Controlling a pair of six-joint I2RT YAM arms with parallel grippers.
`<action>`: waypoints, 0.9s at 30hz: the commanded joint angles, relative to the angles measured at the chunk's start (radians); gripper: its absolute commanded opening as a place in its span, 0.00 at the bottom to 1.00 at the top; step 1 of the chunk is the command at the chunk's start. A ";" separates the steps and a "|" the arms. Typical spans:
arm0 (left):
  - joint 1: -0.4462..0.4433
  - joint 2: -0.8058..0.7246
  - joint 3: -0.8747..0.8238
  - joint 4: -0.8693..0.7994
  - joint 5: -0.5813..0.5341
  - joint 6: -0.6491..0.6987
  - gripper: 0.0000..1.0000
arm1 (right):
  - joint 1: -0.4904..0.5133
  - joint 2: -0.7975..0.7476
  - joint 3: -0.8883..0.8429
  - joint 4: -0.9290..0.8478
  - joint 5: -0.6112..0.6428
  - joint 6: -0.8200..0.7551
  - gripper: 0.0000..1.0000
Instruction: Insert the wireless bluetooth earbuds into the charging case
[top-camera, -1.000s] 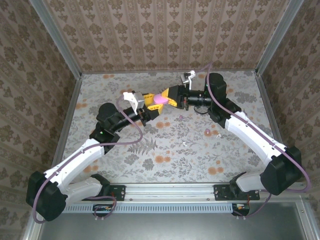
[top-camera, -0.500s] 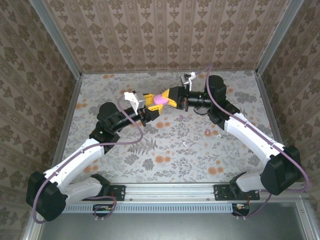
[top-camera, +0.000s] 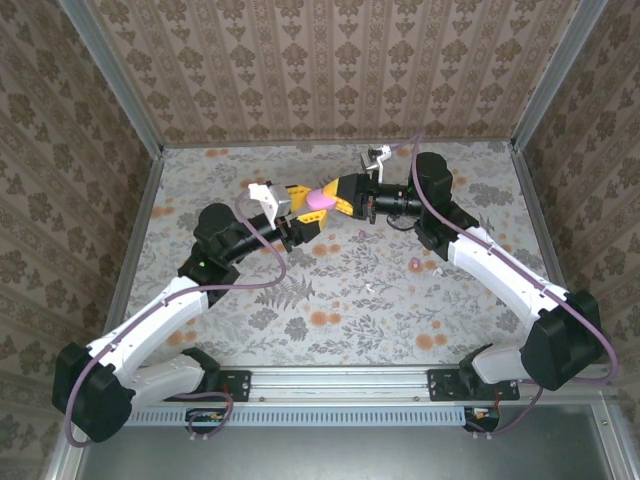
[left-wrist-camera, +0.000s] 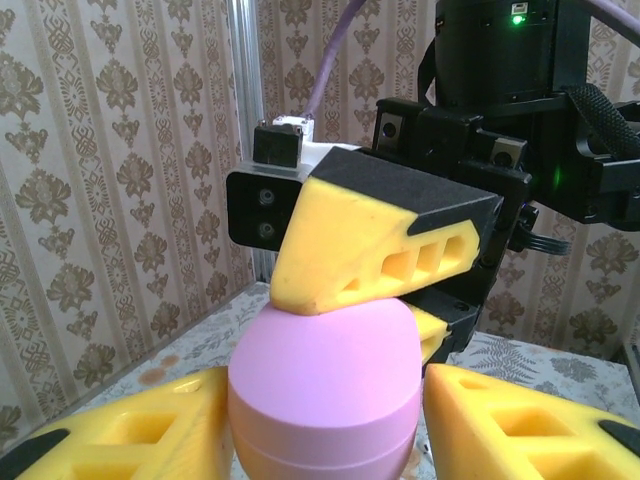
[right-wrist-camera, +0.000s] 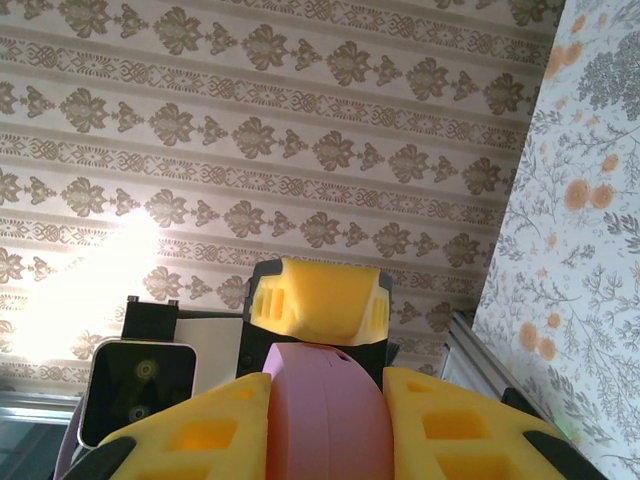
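From above we count two arms, one pink charging case (top-camera: 320, 198) and four tiny pieces we take to include the earbuds. The two pink ones (top-camera: 414, 263) and the two whitish ones all lie on the flowered table (top-camera: 300, 310), apart from each other and well apart from the case. They are too small for us to make out their shape. The case hangs above the far part of the table, between the left gripper (top-camera: 306, 212) and the right gripper (top-camera: 336, 192), which meet tip to tip. The fingers cover part of it. A purple cable (top-camera: 262, 262) loops along each arm.

In the left wrist view the case (left-wrist-camera: 325, 385) sits between the left gripper's two yellow fingers (left-wrist-camera: 130, 435). One finger touches it and a thin gap shows at the other, so we read these jaws as slightly spread rather than clamped. The frame edge cuts off the bottom of the case. One right finger (left-wrist-camera: 370, 240) presses on top of it, and the other is mostly hidden behind it.

In the right wrist view the right gripper (right-wrist-camera: 325, 425) pinches the case (right-wrist-camera: 325, 395), with both fingers against its sides. Beyond the case we see one left finger (right-wrist-camera: 318, 298) end-on, but we cannot tell whether it touches. A white camera housing (right-wrist-camera: 135, 385) sits beside it, and glare washes out part of the wallpapered wall (right-wrist-camera: 300, 120).
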 joint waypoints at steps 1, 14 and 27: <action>-0.008 0.004 0.029 -0.001 0.011 0.015 0.53 | 0.005 -0.012 -0.013 0.062 0.010 0.030 0.24; -0.010 0.005 0.029 -0.001 0.015 0.014 0.52 | 0.005 -0.023 -0.021 0.070 0.018 0.038 0.25; -0.014 0.011 0.029 0.009 0.019 0.004 0.54 | 0.006 -0.027 -0.028 0.109 0.013 0.065 0.25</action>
